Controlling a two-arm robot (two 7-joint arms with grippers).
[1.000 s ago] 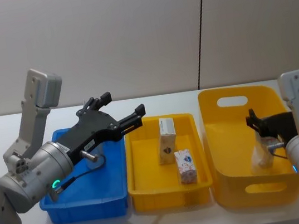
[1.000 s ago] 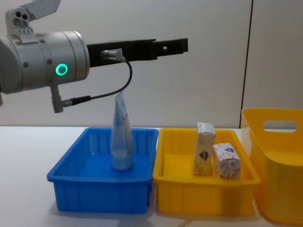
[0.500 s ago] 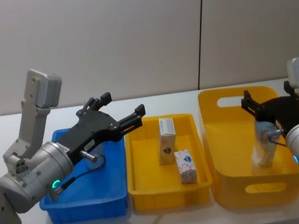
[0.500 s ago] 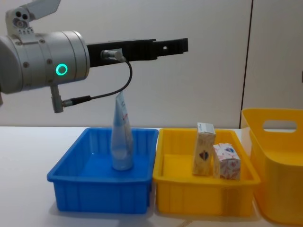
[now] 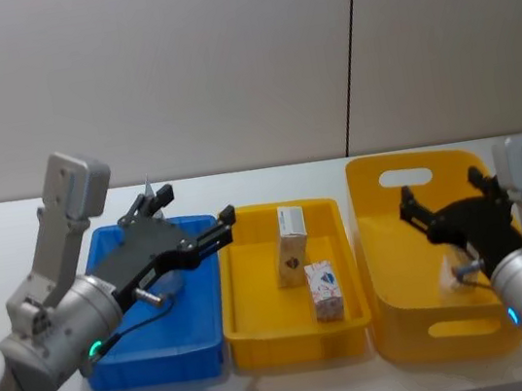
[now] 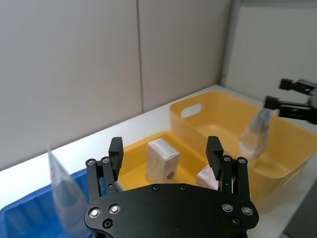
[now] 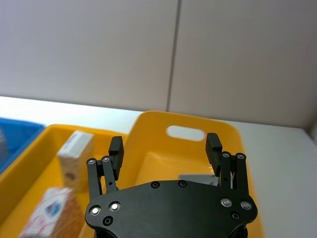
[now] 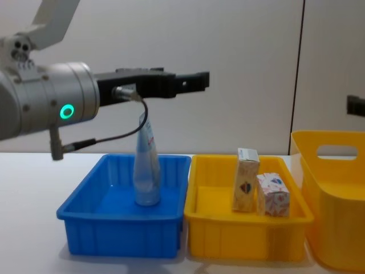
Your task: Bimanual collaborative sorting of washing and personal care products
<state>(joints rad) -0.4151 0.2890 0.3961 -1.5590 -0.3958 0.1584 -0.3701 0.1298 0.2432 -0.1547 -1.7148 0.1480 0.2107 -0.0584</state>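
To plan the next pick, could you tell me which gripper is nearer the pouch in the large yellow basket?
Right. The right gripper, open, hovers over the pouch in the basket; the left gripper, open, hangs by the blue bin, at the row's other end.

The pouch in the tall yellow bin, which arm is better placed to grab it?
Right. The right gripper hangs open over the tall yellow bin, close above the pouch. The left gripper, also open, is over the blue bin, with the yellow tray between.
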